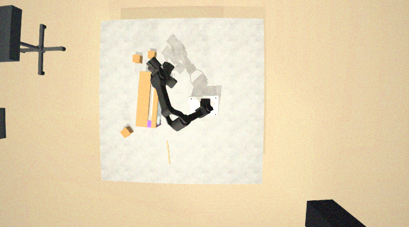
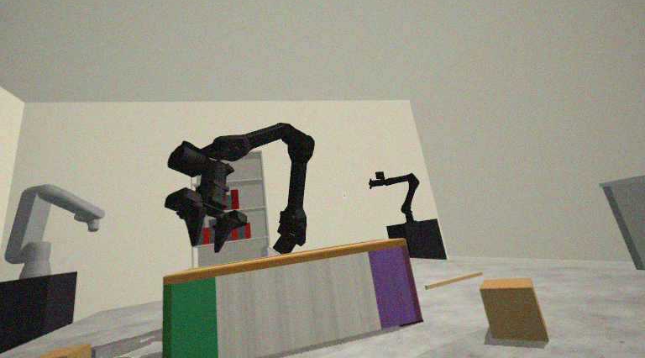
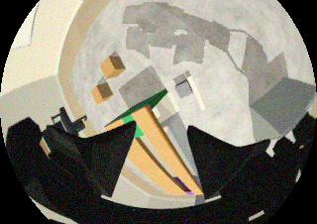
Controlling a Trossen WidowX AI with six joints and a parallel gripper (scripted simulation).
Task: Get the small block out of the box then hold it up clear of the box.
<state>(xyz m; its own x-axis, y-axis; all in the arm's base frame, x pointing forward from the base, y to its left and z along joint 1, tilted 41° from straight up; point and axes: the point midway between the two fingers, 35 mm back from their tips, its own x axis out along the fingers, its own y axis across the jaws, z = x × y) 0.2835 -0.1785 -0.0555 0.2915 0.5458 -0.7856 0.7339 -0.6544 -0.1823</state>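
Note:
A small grey block (image 3: 183, 88) lies on the table outside the box, beside its long side near the green end, in the wrist view. It is hidden in the top and exterior views. The box (image 1: 144, 100) (image 2: 295, 308) (image 3: 160, 141) stands upright with an orange top, a green end panel (image 2: 190, 316) and a purple end panel (image 2: 392, 287). My gripper (image 2: 206, 248) (image 3: 161, 127) is open and empty, raised above the level of the box top near the green end. Its fingers point down, and the block shows beyond the tips, outside the gap.
A thin pale strip (image 3: 196, 91) is beside the block. Two orange cubes (image 1: 137, 58) (image 1: 152, 54) (image 3: 113, 66) (image 3: 102, 92) sit past the green end. Another orange cube (image 1: 126, 131) (image 2: 513, 311) and a thin stick (image 1: 169, 152) (image 2: 453, 280) lie past the purple end.

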